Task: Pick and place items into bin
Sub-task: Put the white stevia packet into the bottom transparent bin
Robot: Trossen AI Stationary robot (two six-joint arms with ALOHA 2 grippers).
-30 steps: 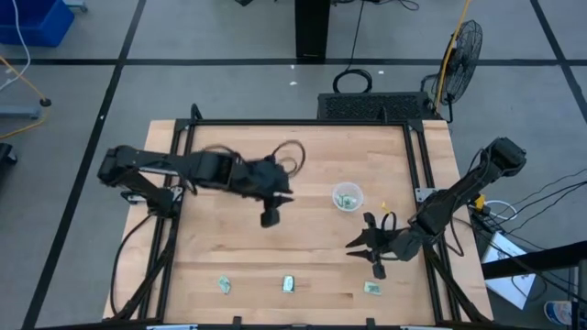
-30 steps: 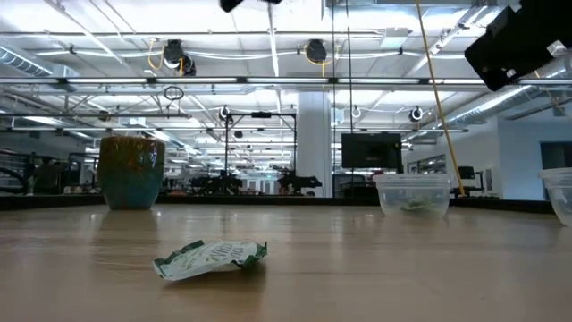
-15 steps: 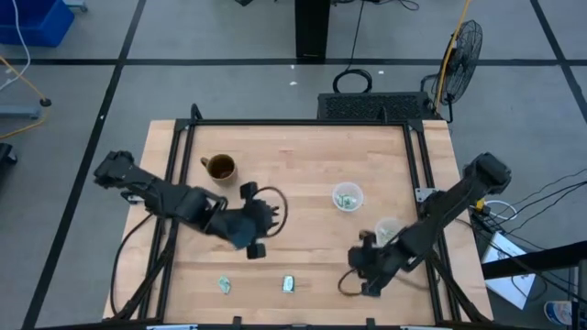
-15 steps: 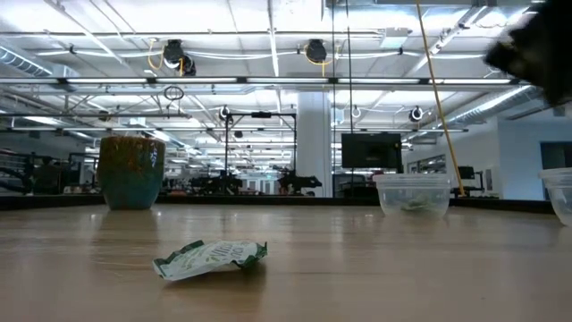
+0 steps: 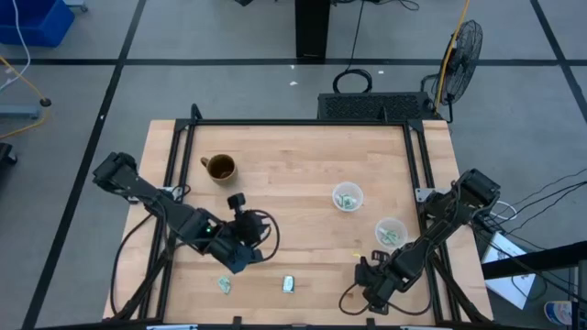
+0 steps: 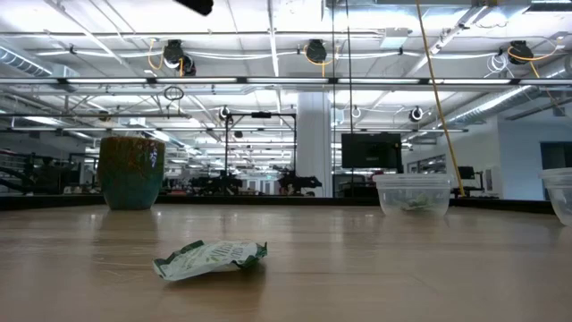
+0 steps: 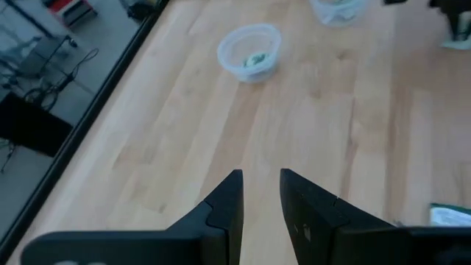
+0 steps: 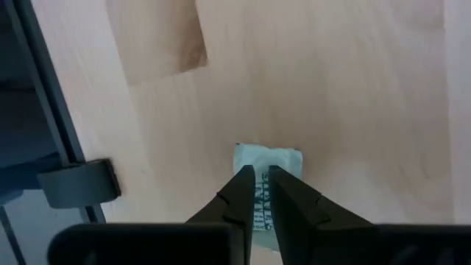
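- High view: I see packets already in two tubs right of the mug; two packets lie loose toward the front edge, so I judge the job partly done. Left gripper hangs beside the nearer one
- Low view: one crumpled packet, long axis across, lies nearer than the mug
- Left wrist view: fingers narrowly parted, empty
- Right wrist view: right gripper is just over a packet lying flat, its long axis running along the fingers, I judge

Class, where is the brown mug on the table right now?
In the high view the brown mug stands at the table's far left, beyond the left gripper, apart from both clear tubs.
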